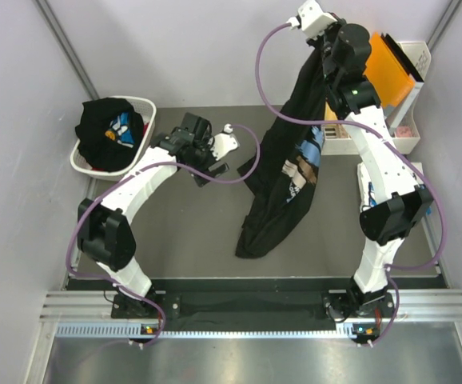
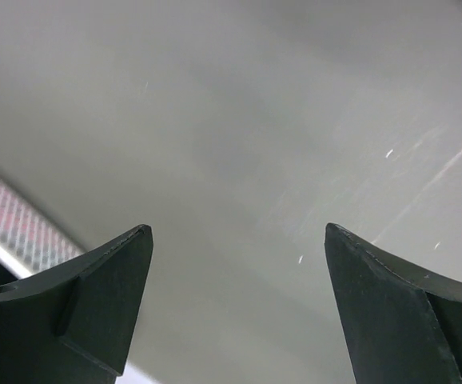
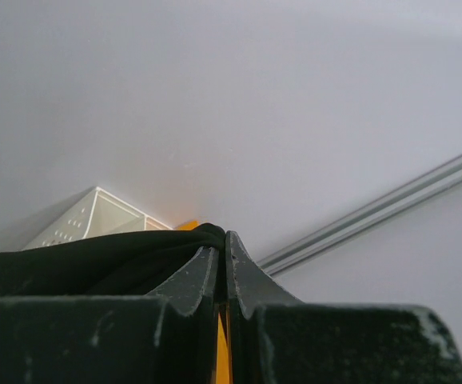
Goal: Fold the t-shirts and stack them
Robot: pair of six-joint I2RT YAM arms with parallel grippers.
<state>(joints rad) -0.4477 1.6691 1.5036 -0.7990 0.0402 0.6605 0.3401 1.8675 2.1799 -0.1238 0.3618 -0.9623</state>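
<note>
Hanging from the right gripper (image 3: 225, 240), whose jaws are pressed shut on 1 edge high at the far right, the black printed tee (image 1: 283, 176) drapes toward the table (image 1: 191, 240), likely to unfurl. The left gripper (image 2: 239, 236), spread and empty, hovers centre-left, seemingly ready to catch it.

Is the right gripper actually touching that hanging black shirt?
Touching. The right wrist view shows the right gripper shut, with the black shirt pinched at its tips.
</note>
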